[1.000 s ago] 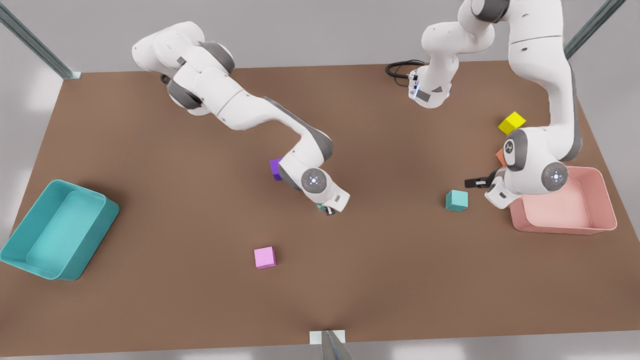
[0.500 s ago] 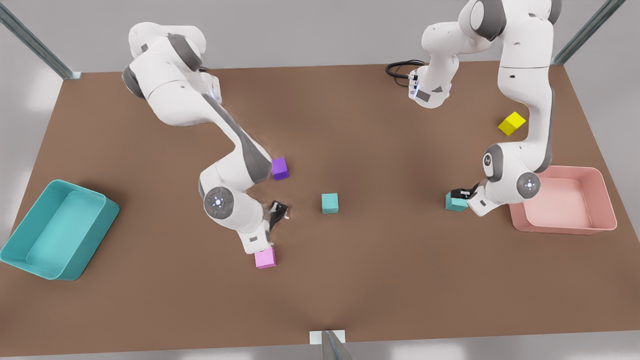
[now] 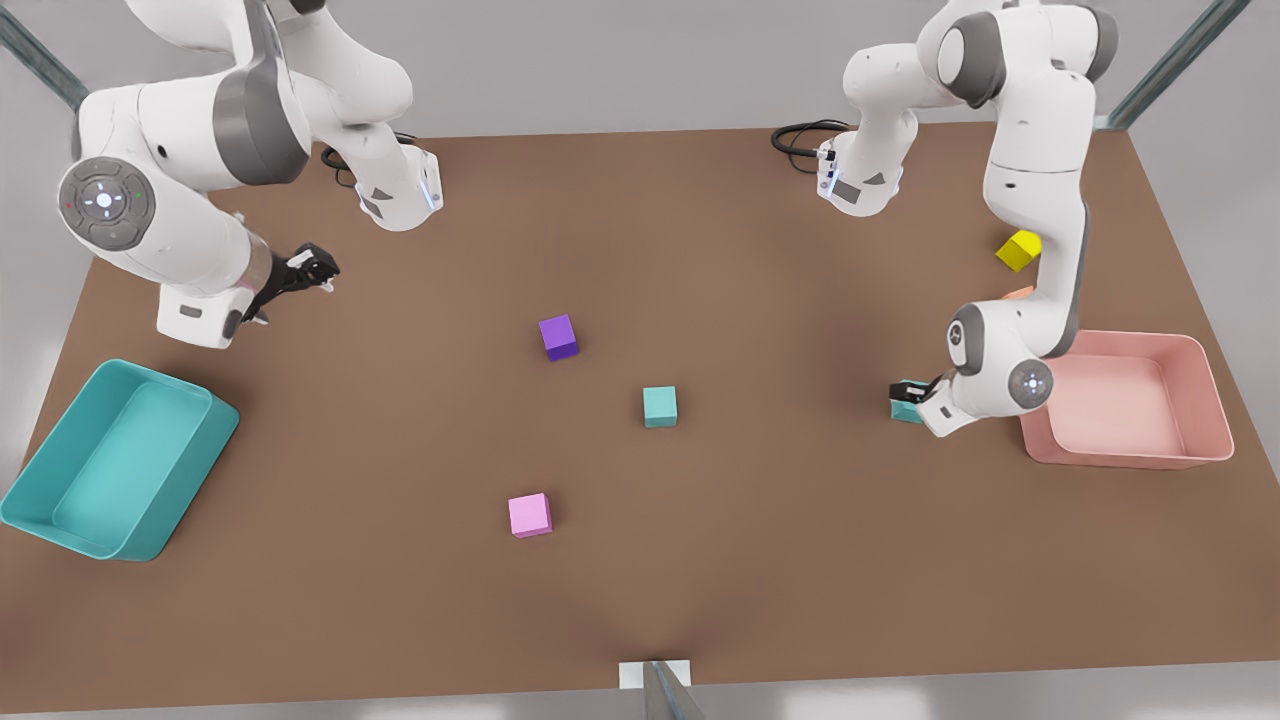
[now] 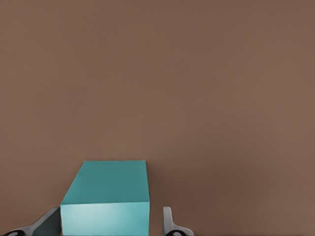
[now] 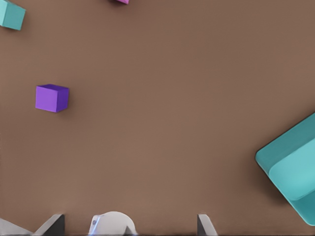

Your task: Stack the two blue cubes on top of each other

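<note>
Since half a second ago the arm on the front view's left has swung up and away from the pink cube point(image 3: 529, 515), so the right gripper point(image 3: 300, 280) now hangs high over the worktop point(image 3: 400, 600) near the teal tray point(image 3: 120, 460); its wrist view looks down on the purple cube point(image 5: 51, 98) and a corner of that tray, with the jaws spread and empty. That retreat looks meant to leave the middle free, and this arm seems to be waiting. On the front view's right, the left gripper point(image 3: 915, 397) has sunk lower onto one blue cube point(image 3: 905, 407) beside the pink tray point(image 3: 1130, 400). In its wrist view the cube point(image 4: 106, 201) sits between the two fingers point(image 4: 170, 221), with one finger against a side and a small gap at the other, so the jaws are open around it and not yet closed. The other blue cube point(image 3: 660, 406) rests alone mid-worktop, well apart, unmoved; it is probably the base for the stack. Yellow cube point(image 3: 1020, 250) stays behind the arm.
</note>
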You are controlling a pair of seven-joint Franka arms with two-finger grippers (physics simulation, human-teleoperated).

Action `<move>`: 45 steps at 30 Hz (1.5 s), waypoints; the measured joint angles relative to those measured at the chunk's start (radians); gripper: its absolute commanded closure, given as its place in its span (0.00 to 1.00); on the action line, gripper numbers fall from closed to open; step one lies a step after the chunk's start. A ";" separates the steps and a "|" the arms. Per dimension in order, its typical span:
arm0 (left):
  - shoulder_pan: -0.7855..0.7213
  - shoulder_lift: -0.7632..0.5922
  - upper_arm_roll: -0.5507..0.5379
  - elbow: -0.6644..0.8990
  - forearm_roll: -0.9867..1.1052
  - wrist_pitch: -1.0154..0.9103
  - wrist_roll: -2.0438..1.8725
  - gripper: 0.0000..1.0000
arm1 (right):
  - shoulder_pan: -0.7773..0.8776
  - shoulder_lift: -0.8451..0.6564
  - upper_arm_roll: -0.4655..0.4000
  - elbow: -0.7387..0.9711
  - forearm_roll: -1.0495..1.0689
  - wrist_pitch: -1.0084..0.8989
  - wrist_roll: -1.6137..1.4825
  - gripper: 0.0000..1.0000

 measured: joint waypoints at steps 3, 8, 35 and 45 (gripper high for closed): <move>0.002 0.018 0.000 -0.001 0.000 0.018 0.009 0.00 | -0.009 0.013 -0.006 -0.006 0.015 0.002 0.058 0.00; 0.003 0.031 0.000 -0.002 0.002 0.036 0.020 0.26 | -0.011 0.030 -0.006 -0.008 0.033 0.012 0.135 0.00; -0.538 0.075 -0.006 0.482 -0.006 -0.192 -0.245 0.29 | -0.010 0.047 -0.007 -0.003 0.042 0.019 0.306 0.00; -0.720 0.320 -0.008 0.765 -0.041 -0.281 -0.613 0.29 | -0.010 0.052 -0.007 -0.003 0.042 0.016 0.326 0.00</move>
